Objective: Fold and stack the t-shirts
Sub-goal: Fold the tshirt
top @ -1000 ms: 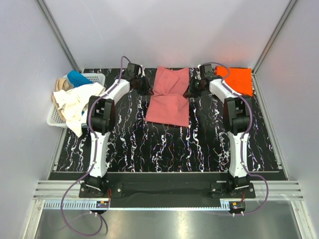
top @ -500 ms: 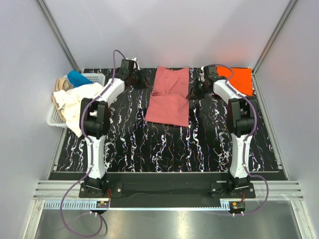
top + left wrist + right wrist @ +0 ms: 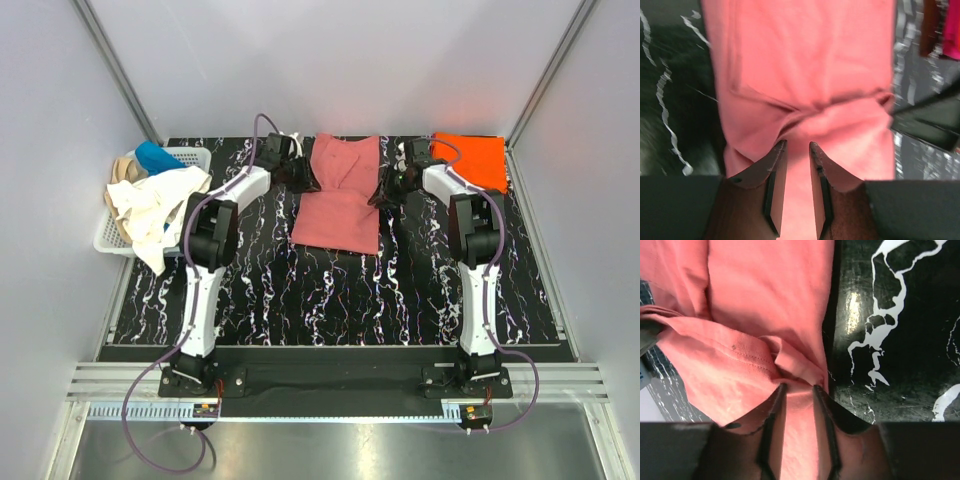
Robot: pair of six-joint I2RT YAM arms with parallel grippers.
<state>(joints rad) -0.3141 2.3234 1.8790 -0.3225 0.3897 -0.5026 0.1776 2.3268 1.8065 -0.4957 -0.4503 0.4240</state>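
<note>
So the pink tee (image 3: 338,200) lies at the far middle of the table (image 3: 330,290). The left gripper (image 3: 797,146) and right gripper (image 3: 799,387) sit on its two side edges at a crosswise crease, jaws a little apart, cloth showing in the gap, no clear pinch. Looks like mid-fold: next they'd need to nip both edges and bring one half over evenly.

This is a robotics lab test cell. A black marble-patterned table (image 3: 330,290) is boxed in behind and on both sides by plain pale panels (image 3: 330,60) on metal posts (image 3: 119,75). Slotted aluminium rails (image 3: 330,385) run along its near edge, where a left arm (image 3: 200,290) and right arm (image 3: 478,290), trailing purple cables (image 3: 135,430), are bolted.
</note>
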